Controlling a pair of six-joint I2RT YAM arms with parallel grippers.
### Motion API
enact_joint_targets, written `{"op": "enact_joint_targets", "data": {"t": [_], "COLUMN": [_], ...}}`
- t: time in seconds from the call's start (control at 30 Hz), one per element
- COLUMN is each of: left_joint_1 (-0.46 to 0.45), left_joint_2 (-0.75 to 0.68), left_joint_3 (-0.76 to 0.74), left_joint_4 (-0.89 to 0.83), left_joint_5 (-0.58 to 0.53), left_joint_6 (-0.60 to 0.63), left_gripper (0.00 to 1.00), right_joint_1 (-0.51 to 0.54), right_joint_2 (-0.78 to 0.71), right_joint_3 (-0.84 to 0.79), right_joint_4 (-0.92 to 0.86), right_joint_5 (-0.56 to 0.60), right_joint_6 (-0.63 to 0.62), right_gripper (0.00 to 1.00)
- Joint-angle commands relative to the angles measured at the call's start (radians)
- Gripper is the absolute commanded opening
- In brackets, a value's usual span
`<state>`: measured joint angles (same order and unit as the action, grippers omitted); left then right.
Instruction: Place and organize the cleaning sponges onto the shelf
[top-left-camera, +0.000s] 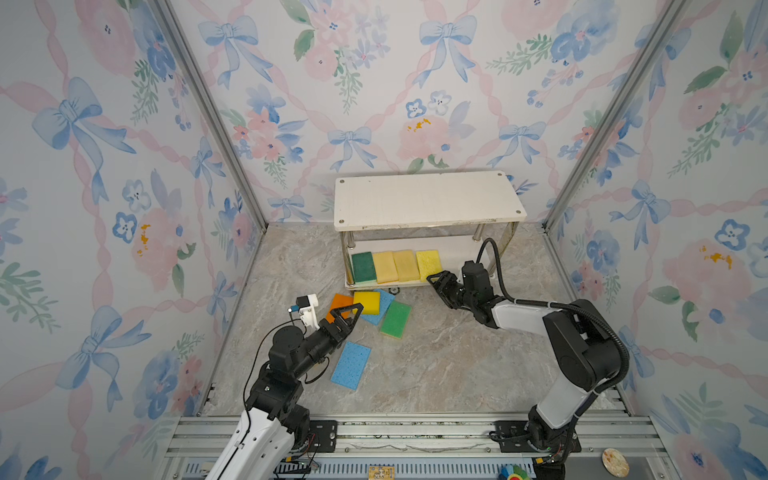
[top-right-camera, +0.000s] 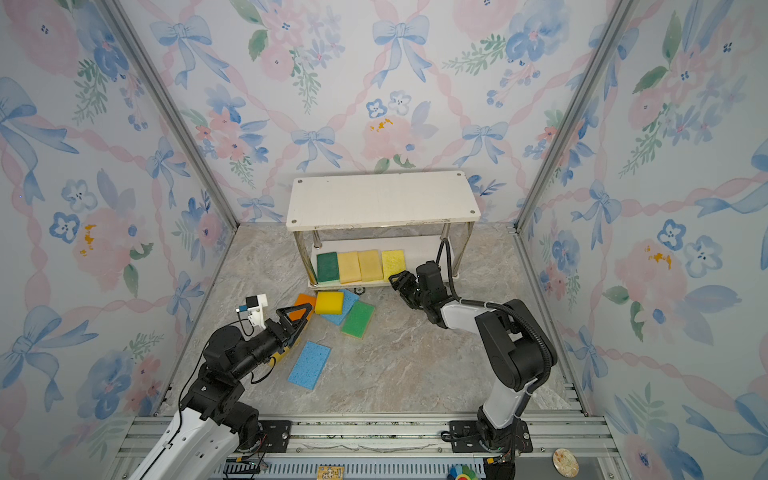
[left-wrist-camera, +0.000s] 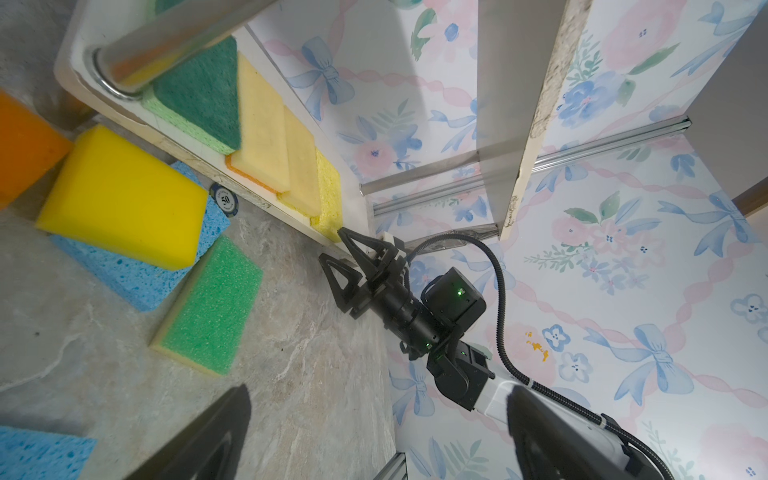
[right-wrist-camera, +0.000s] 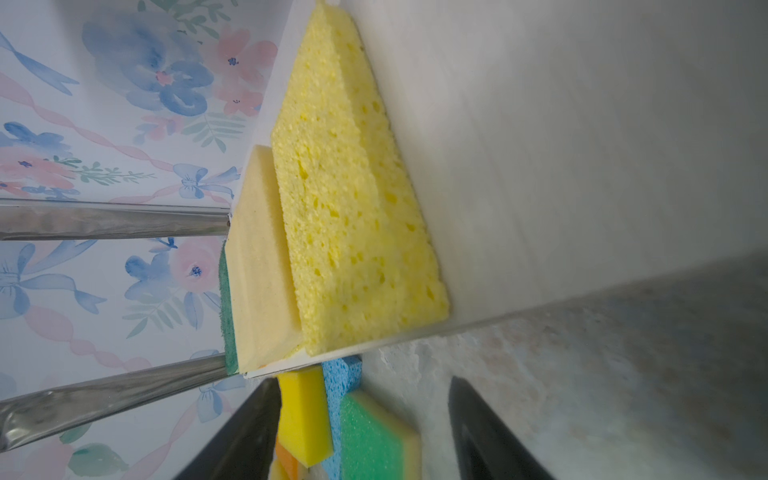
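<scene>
Where your right gripper (top-left-camera: 435, 283) sits at the front edge of the shelf (top-left-camera: 428, 199), its fingers stand partly apart and hold nothing. Four sponges lie in a row on the lower board (top-left-camera: 455, 254): a dark green sponge (top-left-camera: 363, 267), two tan sponges (top-left-camera: 385, 267) (touching each other) and a pale yellow sponge (top-left-camera: 428, 262) nearest that gripper. Your left gripper (top-left-camera: 351, 316) is spread wide and empty over the floor (top-left-camera: 436, 365) pile. There a yellow sponge (top-left-camera: 367, 302) rests on a blue sponge (top-left-camera: 384, 307), with an orange sponge (top-left-camera: 338, 302) and a light green sponge (top-left-camera: 395, 319) beside them. A second blue sponge (top-left-camera: 351, 365) lies apart.
</scene>
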<state>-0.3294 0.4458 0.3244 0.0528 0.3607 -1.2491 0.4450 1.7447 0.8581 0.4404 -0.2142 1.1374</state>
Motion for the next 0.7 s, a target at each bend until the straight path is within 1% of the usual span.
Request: {"op": "enact_joint_targets", "data": {"t": [0.0,0.47,0.67], "left_joint_1": [0.011,0.024,0.026], "left_joint_2": [-0.007,0.005,0.008], "left_joint_3": [-0.022,-0.027,-0.031], "left_joint_4": [-0.003,-0.004,-0.004], "left_joint_5": [0.015,0.027,0.029], "left_joint_6": [0.015,0.025,0.032], "left_gripper": [0.98,0.98,0.98], "right_joint_1": [-0.007,-0.027,-0.026], "right_joint_2": [0.016,0.064,0.044], "right_joint_3": [0.057,0.127,0.13], "right_joint_4": [-0.003,-0.043,-0.072], "right_joint_5": [-0.005,-0.013,-0.01], "right_joint_6": [-0.016,-0.043,-0.068], "right_gripper": [0.67,0.66,0.65]}}
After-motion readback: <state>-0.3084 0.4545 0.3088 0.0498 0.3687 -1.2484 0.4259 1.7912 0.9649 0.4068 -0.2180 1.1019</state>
